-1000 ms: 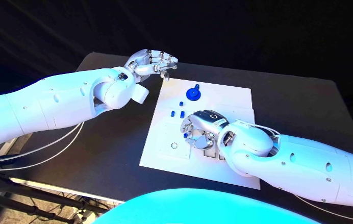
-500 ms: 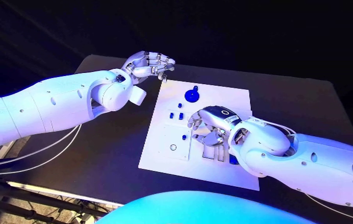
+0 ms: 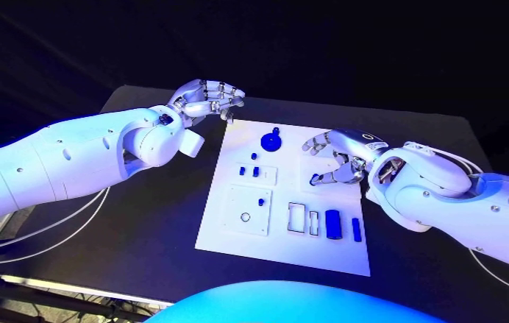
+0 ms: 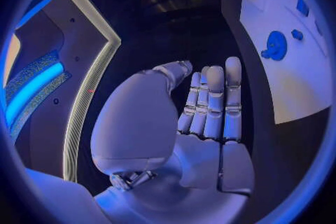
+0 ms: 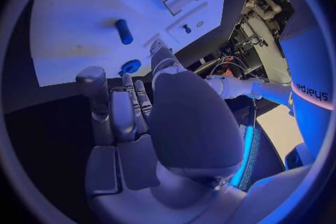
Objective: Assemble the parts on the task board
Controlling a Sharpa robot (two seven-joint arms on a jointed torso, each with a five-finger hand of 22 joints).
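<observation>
**Task board uncovered as my right hand pulls off to the side**

Task board, the flat white rectangular plate (image 3: pixel 244 229), lies in the middle of the black table (image 3: pixel 138 242); a second ago my right hand (image 3: pixel 341 162) was low over the slots near the board's middle, and now it hangs above the board's right edge, fingers loosely curled; something small and dark blue sits at the fingertips in the head view, but I cannot tell whether it is gripped; my left hand (image 3: pixel 207 99) stays raised beyond the board's far left corner, fingers curled in with nothing visible in them.

With the hand withdrawn, I judge the next part can be chosen; the round blue knob (image 3: pixel 271 141) stands near the far edge; two small blue pegs (image 3: pixel 248 170) sit just nearer; a blue oblong bar (image 3: pixel 333 224) and a slimmer blue bar (image 3: pixel 357 229) rest beside the outlined rectangular slots (image 3: pixel 304 218); those slots look unfilled; a small ring (image 3: pixel 246 218) marks the square recess at the left.
</observation>
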